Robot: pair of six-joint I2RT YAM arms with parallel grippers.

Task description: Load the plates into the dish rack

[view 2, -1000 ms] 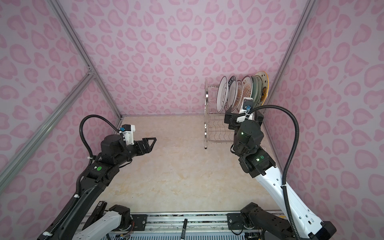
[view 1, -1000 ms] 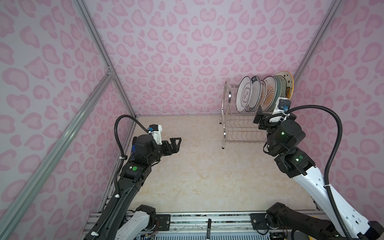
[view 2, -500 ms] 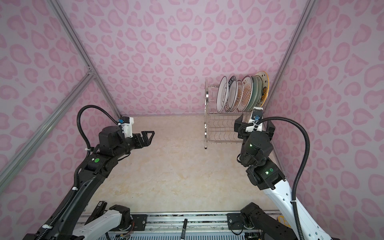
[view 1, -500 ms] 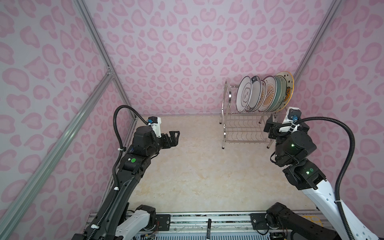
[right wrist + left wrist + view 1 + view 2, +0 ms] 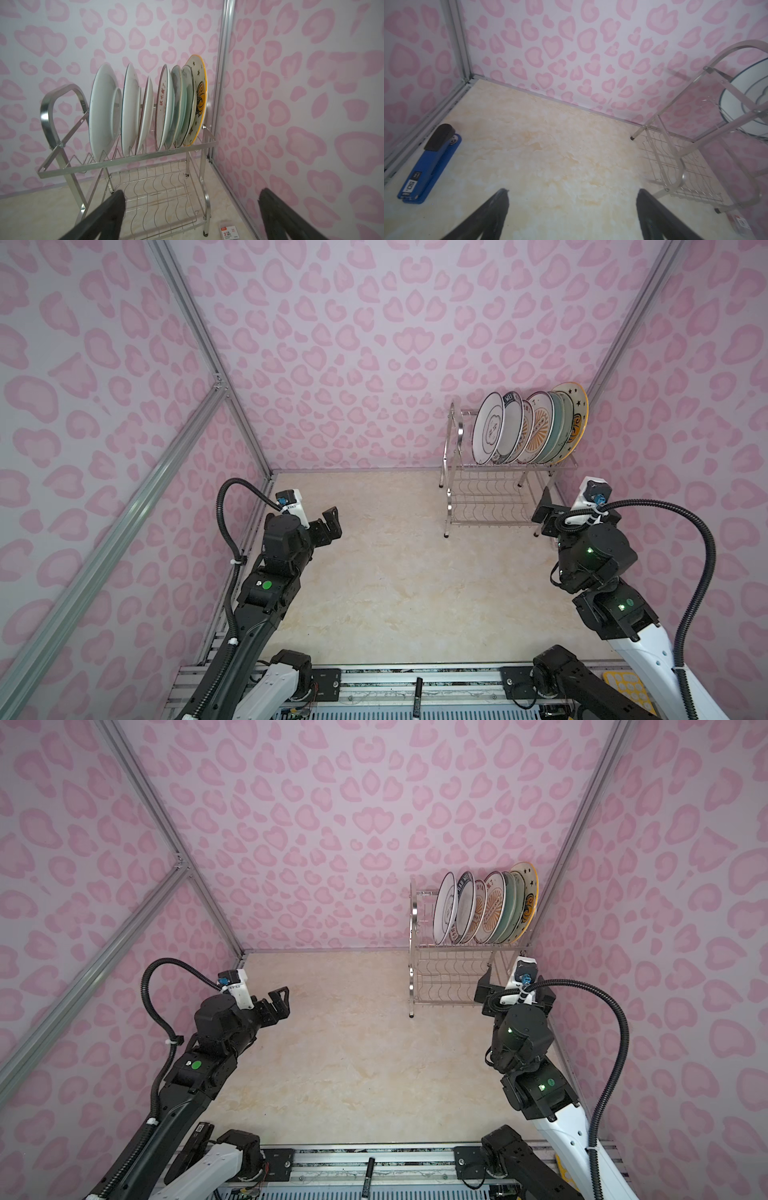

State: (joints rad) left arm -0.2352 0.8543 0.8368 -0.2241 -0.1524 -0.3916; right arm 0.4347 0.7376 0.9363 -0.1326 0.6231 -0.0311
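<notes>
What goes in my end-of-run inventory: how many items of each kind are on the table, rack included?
Plates: 7, all standing in the upper tier
Dish rack: 1
Blue stapler: 1
Small labelled packet: 1
Total: 10

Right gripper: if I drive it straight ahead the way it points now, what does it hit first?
Most likely the rack: the open right gripper faces its empty lower tier. The plates stand on the upper tier, above that line. Depth is unclear, so I cannot tell how soon it would touch.
</notes>
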